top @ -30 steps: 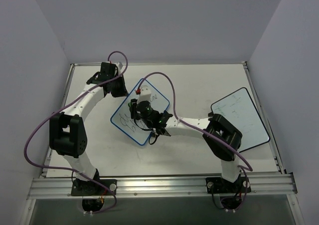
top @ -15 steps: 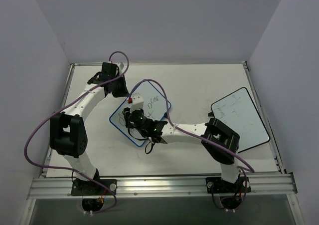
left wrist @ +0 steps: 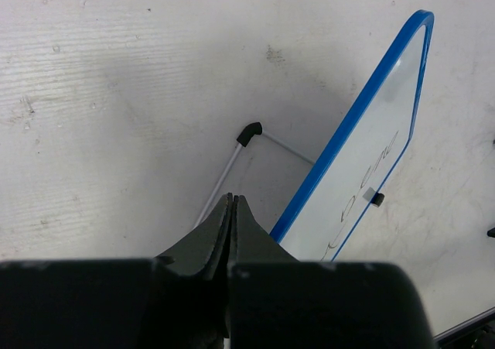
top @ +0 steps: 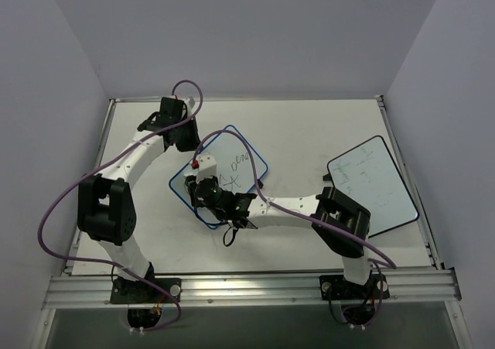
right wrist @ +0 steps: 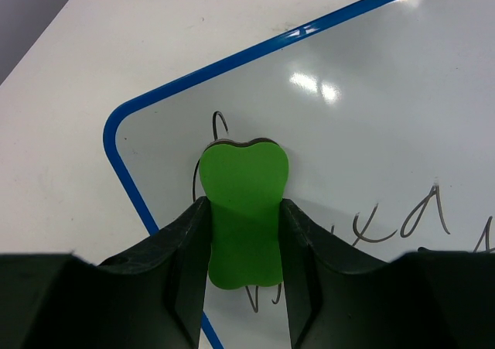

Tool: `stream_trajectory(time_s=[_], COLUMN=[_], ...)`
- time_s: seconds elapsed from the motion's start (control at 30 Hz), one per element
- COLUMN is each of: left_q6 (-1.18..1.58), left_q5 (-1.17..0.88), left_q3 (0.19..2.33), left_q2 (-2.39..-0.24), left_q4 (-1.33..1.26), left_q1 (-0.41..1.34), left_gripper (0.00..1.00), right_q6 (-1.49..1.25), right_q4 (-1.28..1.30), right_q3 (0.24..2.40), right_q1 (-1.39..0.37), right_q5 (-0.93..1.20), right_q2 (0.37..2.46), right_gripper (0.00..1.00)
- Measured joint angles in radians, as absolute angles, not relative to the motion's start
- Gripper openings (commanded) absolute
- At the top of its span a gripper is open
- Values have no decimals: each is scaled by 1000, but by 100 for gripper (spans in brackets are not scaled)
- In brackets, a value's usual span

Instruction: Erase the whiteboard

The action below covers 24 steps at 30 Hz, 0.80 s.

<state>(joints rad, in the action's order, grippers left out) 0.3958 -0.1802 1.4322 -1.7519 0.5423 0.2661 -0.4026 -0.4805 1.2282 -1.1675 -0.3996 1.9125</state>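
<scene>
The whiteboard (top: pixel 241 163), blue-framed with black scribbles, lies mid-table, turned diagonally. My right gripper (top: pixel 204 194) is over its near-left corner, shut on a green eraser (right wrist: pixel 244 171). The eraser's pad is pressed to the whiteboard (right wrist: pixel 371 124) over scribble lines, just inside the rounded blue corner. My left gripper (top: pixel 190 141) sits at the board's far-left edge. In the left wrist view the left gripper (left wrist: pixel 233 199) is shut with nothing in it, beside the blue frame (left wrist: pixel 352 124) and a thin wire stand with a black foot (left wrist: pixel 249 132).
A second white board with a black frame (top: pixel 373 183) lies at the right side of the table. The right arm's purple cable (top: pixel 255 144) arcs over the blue-framed board. Grey walls close in the table at the back and sides.
My right gripper has slid the eraser left and toward me across the board, from its middle to its near-left corner. The board has turned slightly. The left gripper has moved only a little.
</scene>
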Motion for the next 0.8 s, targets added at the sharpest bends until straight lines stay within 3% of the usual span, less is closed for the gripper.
stream_trajectory(time_s=[0.8], left_q6=[395], left_q5=[-180], left_q3=[1432], left_q2=[-1752], left_q4=[543], left_q1=[268], left_gripper=[2], right_q6=[-387], right_q4=[-392], right_q3=[1252], right_q1=[-1102], right_q5=[-389], right_q2=[1897], right_gripper=[0])
